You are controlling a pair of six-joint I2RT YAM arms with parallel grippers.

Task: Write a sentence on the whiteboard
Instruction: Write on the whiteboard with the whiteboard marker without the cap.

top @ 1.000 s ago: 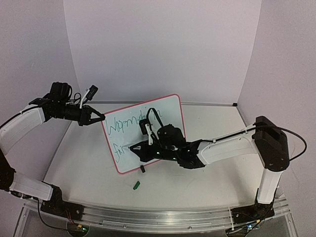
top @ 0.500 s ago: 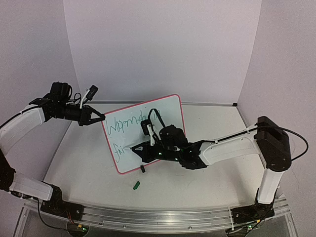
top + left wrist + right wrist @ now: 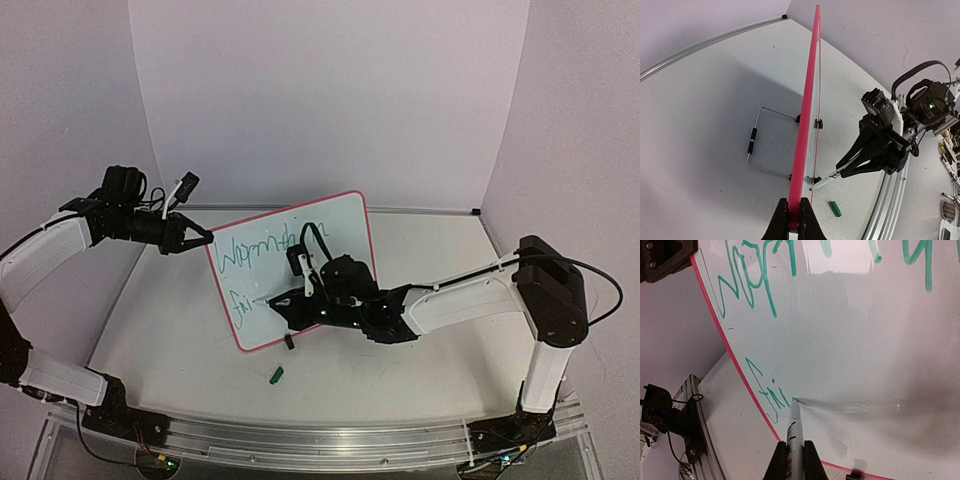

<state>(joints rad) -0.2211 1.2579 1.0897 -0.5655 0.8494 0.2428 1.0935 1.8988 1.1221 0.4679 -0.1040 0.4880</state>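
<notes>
Top external view: a small rectangular glossy white board with a thin pink-red frame (image 3: 338, 222) stands near upright on the white table (image 3: 160, 330), left of the middle, its face turned toward the arms. The left gripper (image 3: 205, 237) reaches in from the left and meets the board at its upper left corner. The right arm stretches low across the table from the right, and the right gripper (image 3: 285, 303) sits against the lower part of the board's face. The green handwritten marker sentence (image 3: 255, 252) runs in two lines: the upper line is partly hidden behind the right arm, and only a short start of the lower line shows near the left edge. A small green cap (image 3: 277, 375) lies on the table just in front of the board, apart from it.

From the left wrist, the board is seen edge-on, and the two black fingers (image 3: 781, 222) are pinched closed on the pink frame. Two small black clip feet (image 3: 816, 123) sit at the board's lower edge, and a thin wire stand (image 3: 754, 140) lies on the table behind it.

From the right wrist, the fingers are clamped on a grey-barrelled marker (image 3: 793, 432). Its tip touches the white surface just right of the letters "fri" on the lower line. The upper line begins with "W".
</notes>
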